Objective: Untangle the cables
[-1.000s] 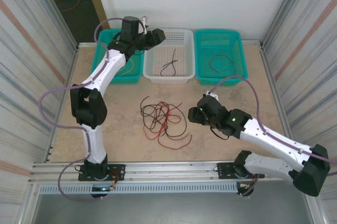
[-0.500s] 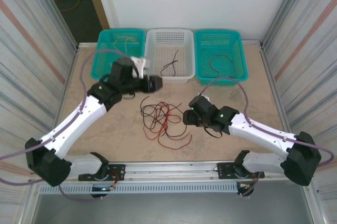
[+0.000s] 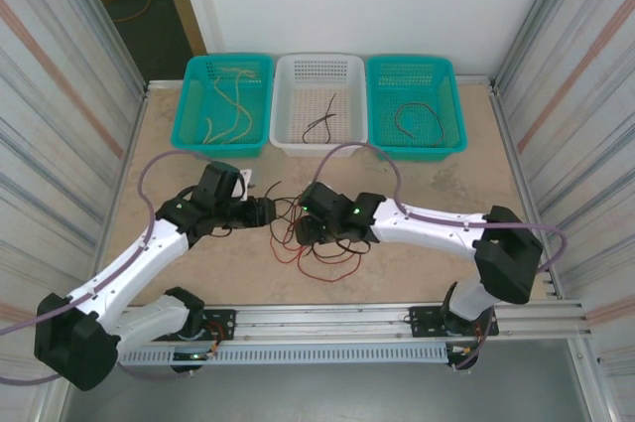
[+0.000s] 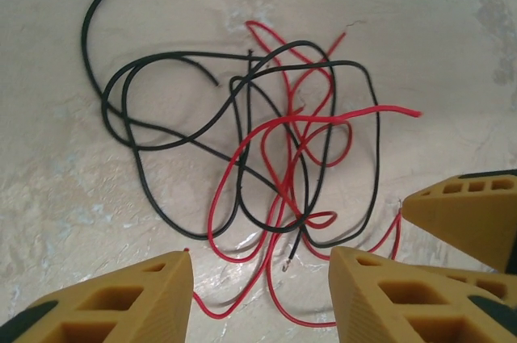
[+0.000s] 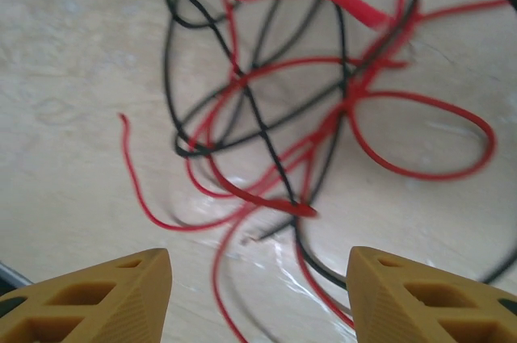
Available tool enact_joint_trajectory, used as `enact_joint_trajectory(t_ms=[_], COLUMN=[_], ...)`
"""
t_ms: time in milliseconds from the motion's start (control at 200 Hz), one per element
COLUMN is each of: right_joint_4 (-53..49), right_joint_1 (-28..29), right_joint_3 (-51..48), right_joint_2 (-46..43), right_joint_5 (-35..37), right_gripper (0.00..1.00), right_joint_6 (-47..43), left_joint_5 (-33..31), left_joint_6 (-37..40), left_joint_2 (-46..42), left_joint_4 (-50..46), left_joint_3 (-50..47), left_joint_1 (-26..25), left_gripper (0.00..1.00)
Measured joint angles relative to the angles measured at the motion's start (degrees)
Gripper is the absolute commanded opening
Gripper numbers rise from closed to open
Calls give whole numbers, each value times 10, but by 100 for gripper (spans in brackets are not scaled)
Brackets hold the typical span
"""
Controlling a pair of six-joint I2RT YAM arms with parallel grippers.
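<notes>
Left pincer (image 4: 260, 254) first: its two yellow fingers stand wide apart, with bare table (image 4: 73, 198) and a little red wire in the gap. Just ahead of its tips lie the cables (image 4: 279, 123), red and black strands looped over one another in a loose knot, flat on the surface. One red strand runs back between the fingers and is hidden by the right one. Right of that pincer's right finger a third yellow wedge (image 4: 460, 214) pokes in, clipped by the frame; whose it is, hard to say.

Over to the right pincer (image 5: 258, 254): fingers spread too, gripping nothing. The knot sits directly ahead of it, partly blurred, with a black end lying just before the gap.

From above, the two pincers sit close together, the right one's dark body covering the knot's middle; red loops spill out on its near side.

Well beyond both, three baskets in a row: left teal basket (image 3: 220, 149) with pale yellowish strands (image 3: 226, 109), white basket (image 3: 317, 149) with a dark strand (image 3: 319, 126), right teal basket (image 3: 417, 151) with a thin loop (image 3: 415, 122), its colour hard to make out.
</notes>
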Motion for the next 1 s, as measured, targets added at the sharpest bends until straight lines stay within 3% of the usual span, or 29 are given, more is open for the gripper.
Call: enact_joint_trajectory(t_ms=[251, 671, 857, 997], right_joint_4=[2, 54, 74, 82], right_joint_1=[-8, -85, -94, -94], right_joint_3=[20, 61, 75, 75], right_joint_2=[22, 76, 91, 92], right_joint_5=[14, 12, -15, -27], right_gripper=[47, 50, 19, 6], right_joint_6=[2, 19, 13, 15], left_joint_5=[6, 25, 31, 31], left_joint_6=[-30, -61, -71, -73], left_joint_2=[-12, -23, -23, -19], left_joint_4=[8, 35, 41, 48], left_joint_3=[-43, -75, -84, -84], left_joint_1=[11, 12, 12, 12], left_gripper=[47, 47, 48, 49])
